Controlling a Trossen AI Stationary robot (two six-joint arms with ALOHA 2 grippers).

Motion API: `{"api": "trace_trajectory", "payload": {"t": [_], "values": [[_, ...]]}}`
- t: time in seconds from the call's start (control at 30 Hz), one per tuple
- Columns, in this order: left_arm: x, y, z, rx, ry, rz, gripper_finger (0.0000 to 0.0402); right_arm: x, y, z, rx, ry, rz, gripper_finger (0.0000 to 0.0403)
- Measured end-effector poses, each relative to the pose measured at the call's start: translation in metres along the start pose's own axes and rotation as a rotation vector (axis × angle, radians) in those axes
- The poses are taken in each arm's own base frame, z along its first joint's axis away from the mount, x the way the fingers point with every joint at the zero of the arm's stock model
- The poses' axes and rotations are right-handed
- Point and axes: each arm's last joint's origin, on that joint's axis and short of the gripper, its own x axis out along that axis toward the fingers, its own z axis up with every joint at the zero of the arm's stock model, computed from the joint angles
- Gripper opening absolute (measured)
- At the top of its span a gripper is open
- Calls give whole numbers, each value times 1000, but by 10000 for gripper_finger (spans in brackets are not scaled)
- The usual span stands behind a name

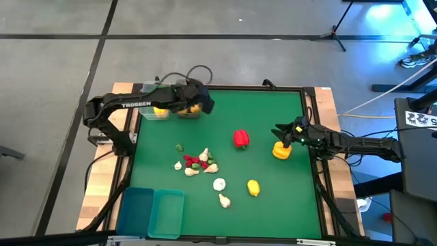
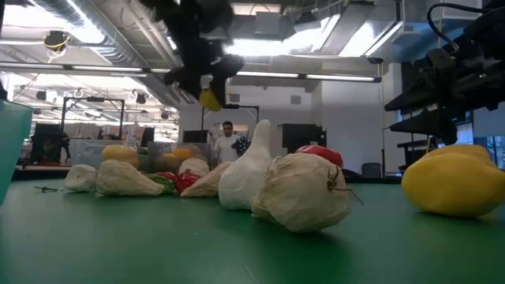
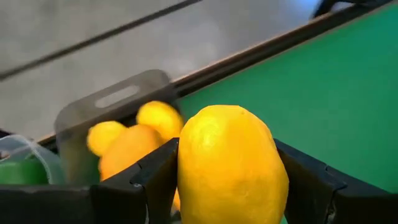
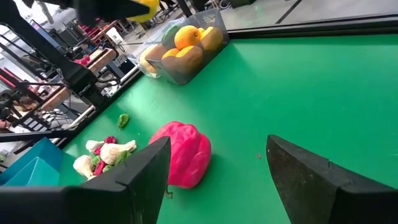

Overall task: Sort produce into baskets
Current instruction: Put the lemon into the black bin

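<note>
Left tool (image 3: 227, 180): dark two-finger type, closed about halfway on a smooth oval yellow lemon (image 3: 231, 165), one finger on each long flank. Position: raised above the table's far left corner, just over a clear greyish plastic basket (image 1: 179, 109) already holding lemons and oranges.

Handling, judged: the lemon looks firm and fairly light, with a waxy rind that may slip. The hold across its widest middle suits it, and a short drop into the basket should not bruise it.

Right tool (image 4: 217, 180): fingers apart, empty, low near the right edge beside a yellow bell pepper (image 1: 281, 150), facing a red bell pepper (image 4: 181, 154) at mid-table.

Loose stock: white garlic bulbs (image 1: 219, 184), small red and green chilies (image 1: 193, 162) and one more small yellow piece (image 1: 253, 187), clustered from centre toward the near edge.

Two translucent teal-blue plastic baskets (image 1: 167, 212): near left corner.
</note>
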Motion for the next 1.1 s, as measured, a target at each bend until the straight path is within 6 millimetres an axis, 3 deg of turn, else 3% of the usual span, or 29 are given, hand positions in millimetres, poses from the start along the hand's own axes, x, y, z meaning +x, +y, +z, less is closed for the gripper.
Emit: {"api": "trace_trajectory", "payload": {"t": [0.23,0.47,0.8,1.1], "values": [[33,59,22,-164,85,22,226,0,-1,1,0,-23,-28,261],[49,92,31,-211,112,59,226,0,-1,1,0,-42,-50,261],[73,96,23,-113,201,59,230,0,-2,2,0,-60,-73,261],[77,98,22,13,209,94,290,0,-2,2,6,-60,-73,261]]}}
